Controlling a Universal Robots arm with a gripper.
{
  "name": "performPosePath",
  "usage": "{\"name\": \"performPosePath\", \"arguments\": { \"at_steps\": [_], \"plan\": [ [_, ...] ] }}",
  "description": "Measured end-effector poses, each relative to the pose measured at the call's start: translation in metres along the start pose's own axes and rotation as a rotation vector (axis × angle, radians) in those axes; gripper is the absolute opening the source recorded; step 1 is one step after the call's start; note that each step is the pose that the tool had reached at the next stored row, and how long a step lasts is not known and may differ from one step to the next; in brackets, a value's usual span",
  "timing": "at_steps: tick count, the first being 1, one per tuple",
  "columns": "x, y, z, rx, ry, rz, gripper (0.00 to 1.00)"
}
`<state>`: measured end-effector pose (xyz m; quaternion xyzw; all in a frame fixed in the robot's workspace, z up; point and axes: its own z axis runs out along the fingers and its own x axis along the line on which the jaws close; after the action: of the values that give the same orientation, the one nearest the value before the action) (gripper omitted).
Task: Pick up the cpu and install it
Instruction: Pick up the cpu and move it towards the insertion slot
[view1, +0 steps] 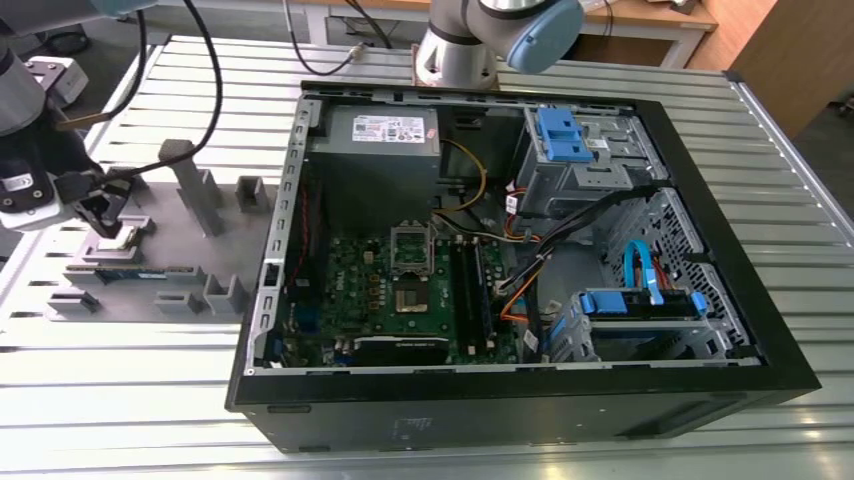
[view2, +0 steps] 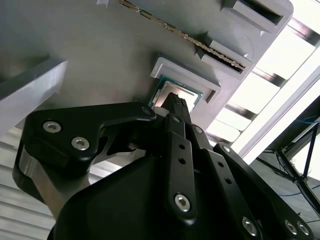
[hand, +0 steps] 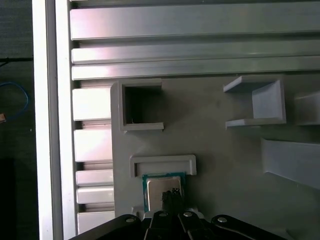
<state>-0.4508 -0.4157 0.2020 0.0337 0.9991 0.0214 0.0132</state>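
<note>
I have the gripper (view1: 102, 214) parked low over the grey parts tray (view1: 187, 255) at the exterior view's left, well apart from the open computer case (view1: 747, 330). The cpu (view1: 123, 237) lies flat in its shallow nest on that tray. In both wrist views I see its silver top (hand: 159, 187), tucked against a raised grey bracket (hand: 162, 164), with the gripper's tips directly on or just above it (view2: 178, 106).

The fingers (view2: 176, 112) look drawn narrow, close together over the middle of the chip (view2: 172, 92) rather than spread to its edges. Whether they are actually touching it, I cannot tell.

By my reading the job is at its opening stage: the chip is in its nest, not lifted. The carry across to the motherboard (view1: 400, 300) inside the case and the seating there are all left to do — none of the install is done.
</note>
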Motion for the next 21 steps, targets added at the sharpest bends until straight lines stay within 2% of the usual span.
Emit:
{"name": "performPosePath", "arguments": {
  "at_steps": [14, 15, 16, 17, 18, 20, 21],
  "plan": [
    [0.0, 0.0, 0.001, 0.0003, 0.0001, -0.001, 0.11],
    [0.0, 0.0, 0.001, 0.0004, 0.0001, -0.001, 0.23],
    [0.0, 0.0, 0.001, 0.0004, 0.0001, -0.001, 0.23],
    [0.0, 0.0, 0.001, 0.0004, 0.0, -0.001, 0.29],
    [0.0, 0.0, 0.001, 0.0005, 0.0001, -0.001, 0.29],
    [0.0, 0.0, 0.001, 0.0005, 0.0, -0.001, 0.41],
    [0.0, 0.0, 0.001, 0.0005, 0.0001, -0.001, 0.41]
  ]
}}
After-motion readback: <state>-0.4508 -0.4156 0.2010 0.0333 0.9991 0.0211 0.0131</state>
